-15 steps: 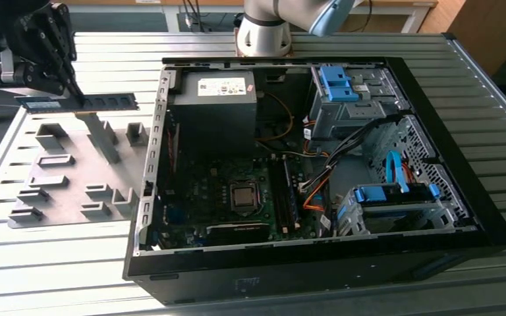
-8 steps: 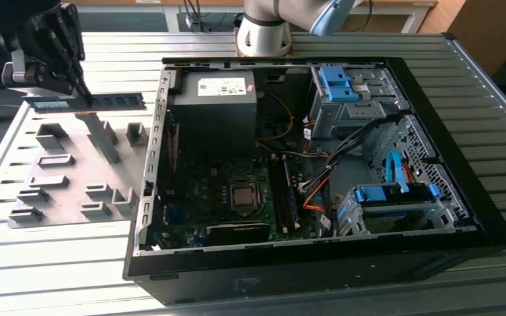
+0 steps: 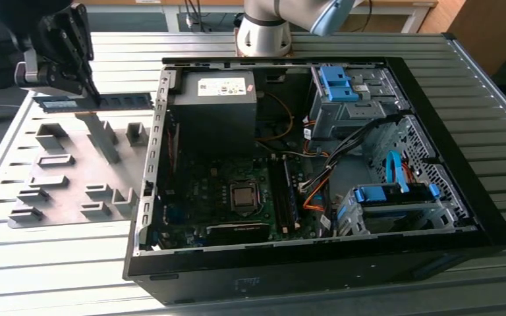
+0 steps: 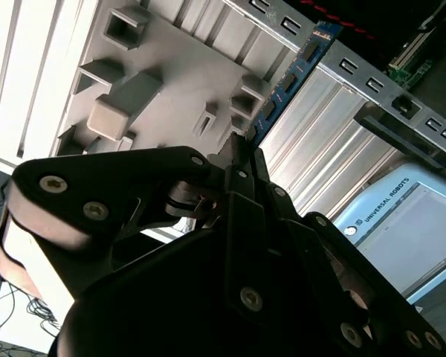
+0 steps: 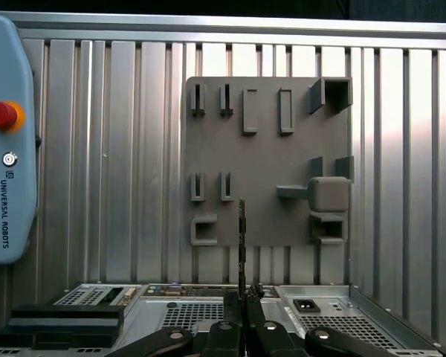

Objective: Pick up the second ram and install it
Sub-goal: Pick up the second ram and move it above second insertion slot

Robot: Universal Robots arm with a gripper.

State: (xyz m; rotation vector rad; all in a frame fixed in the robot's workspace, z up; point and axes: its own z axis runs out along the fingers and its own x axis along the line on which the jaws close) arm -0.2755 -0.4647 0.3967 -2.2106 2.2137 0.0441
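Black angular claw around thin, flat, blue-green second ram

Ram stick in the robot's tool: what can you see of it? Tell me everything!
The ram stick is a long, thin, flat blue-green board with dark chips in a row. The tool is shut on its flat sides, about midway along. It stands on edge, level, apparently lifted above the grey fixture plate, beside the open computer case.
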